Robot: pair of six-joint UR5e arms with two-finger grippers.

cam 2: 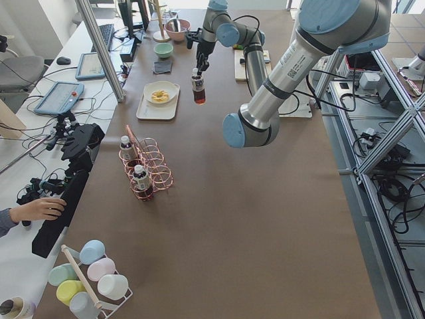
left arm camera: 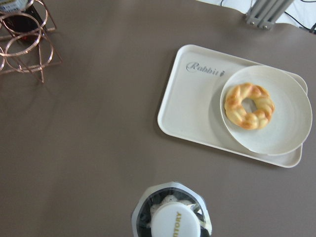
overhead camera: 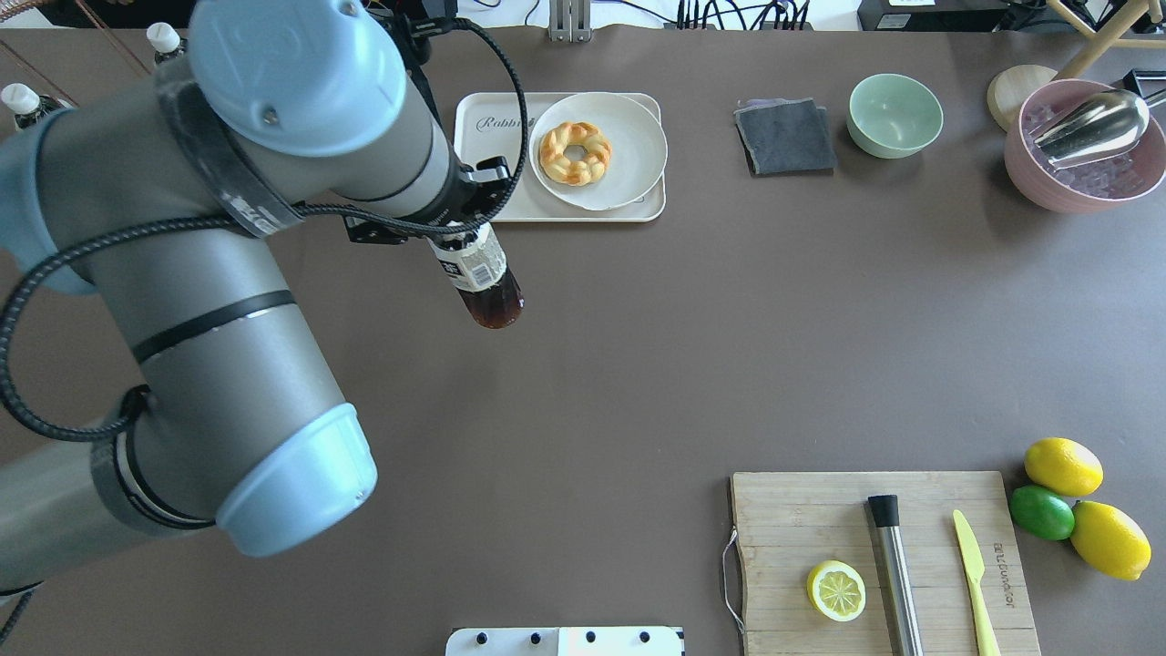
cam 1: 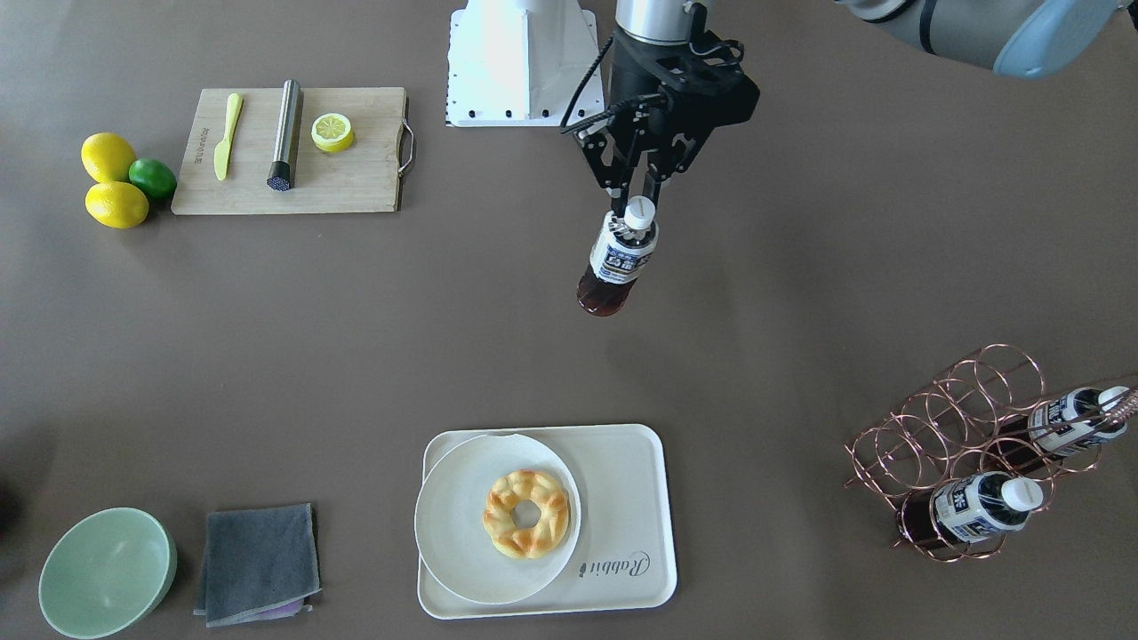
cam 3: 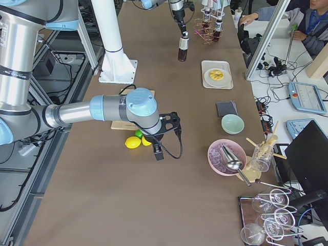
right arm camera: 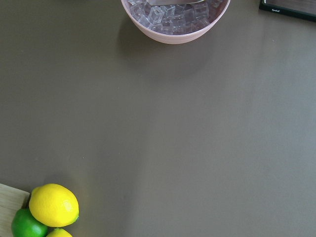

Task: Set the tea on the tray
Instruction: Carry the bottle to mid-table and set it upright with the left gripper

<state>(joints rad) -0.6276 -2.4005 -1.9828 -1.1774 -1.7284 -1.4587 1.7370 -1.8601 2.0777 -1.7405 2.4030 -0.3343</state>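
Note:
My left gripper is shut on the neck of a tea bottle, just under its white cap. The bottle hangs in the air over the bare table, short of the tray; it also shows in the overhead view and its cap in the left wrist view. The cream tray with the "Rabbit" script lies at the table's far side. My right gripper hangs high near the lemons; I cannot tell whether it is open or shut.
A round plate with a doughnut covers half the tray. A copper rack holds two more tea bottles. A grey cloth, green bowl, cutting board, lemons and pink ice bowl stand around.

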